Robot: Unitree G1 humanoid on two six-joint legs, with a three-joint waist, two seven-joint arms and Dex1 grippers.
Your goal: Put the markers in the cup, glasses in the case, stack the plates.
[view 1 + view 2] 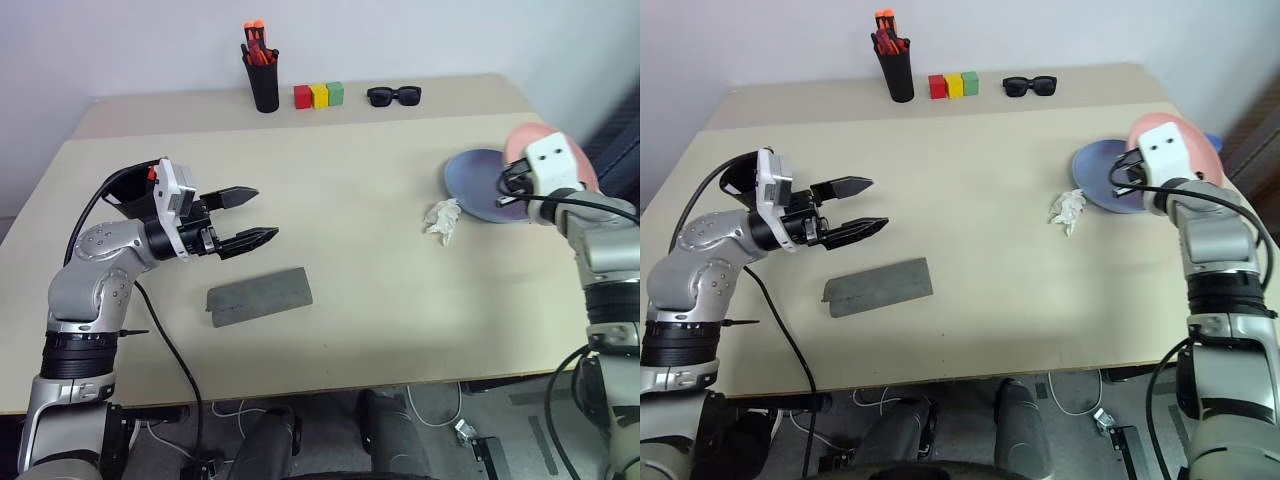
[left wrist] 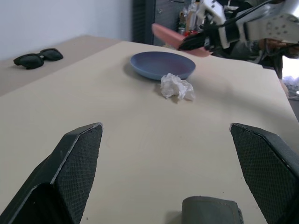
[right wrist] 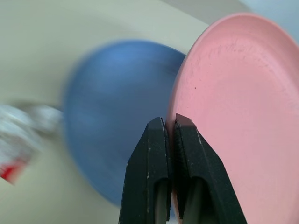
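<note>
My right gripper (image 3: 170, 122) is shut on the rim of the pink plate (image 3: 243, 107), which hangs tilted just above the light blue plate (image 1: 472, 182) at the table's right side. On the left, my left gripper (image 1: 266, 213) hovers open above the table with nothing between its fingers. The grey case (image 1: 258, 296) lies closed on the table just in front of it. The black cup (image 1: 124, 188) stands behind my left wrist, partly hidden by it. The markers and the glasses are in view.
A crumpled white tissue (image 1: 443, 220) lies just left of the blue plate. Along the back edge stand a black pen holder (image 1: 264, 85) with orange-red pens, three coloured blocks (image 1: 319, 95) and black sunglasses (image 1: 394, 96).
</note>
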